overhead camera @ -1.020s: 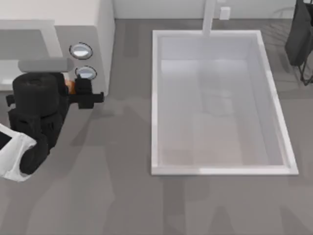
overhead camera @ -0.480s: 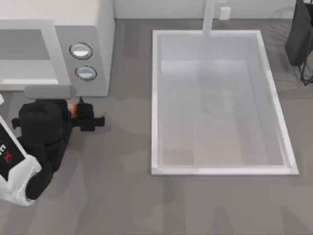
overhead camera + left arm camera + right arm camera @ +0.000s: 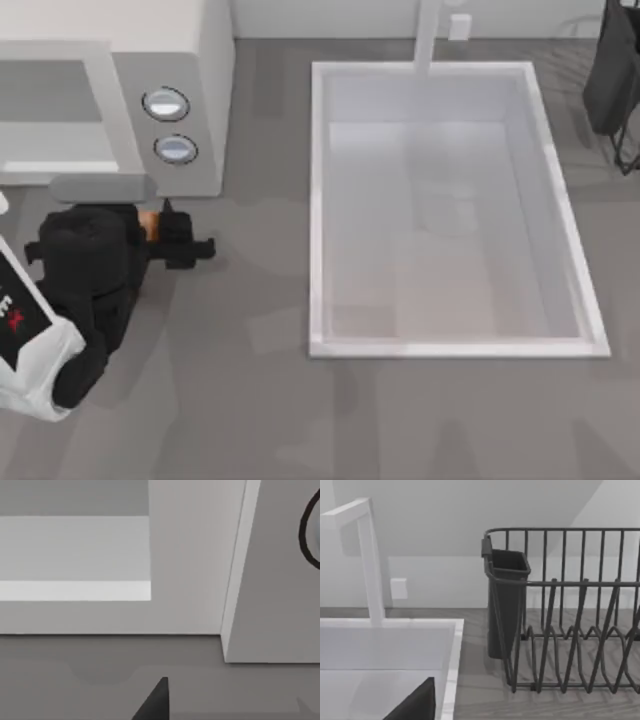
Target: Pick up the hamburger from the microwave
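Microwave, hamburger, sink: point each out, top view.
microwave [image 3: 190, 60]: top view, its off-white top.
hamburger [image 3: 148, 222]: top view, orange sliver beside the left gripper.
sink [image 3: 450, 348]: top view, near rim.

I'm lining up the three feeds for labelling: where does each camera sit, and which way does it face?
Top view: overhead, looking down on the boxy off-white microwave, white rectangular sink and left tool.
Left wrist view: low, facing the microwave cavity; a dark fingertip shows.
Right wrist view: faces the dark wire dish rack beside the sink.
Shared: microwave; sink.
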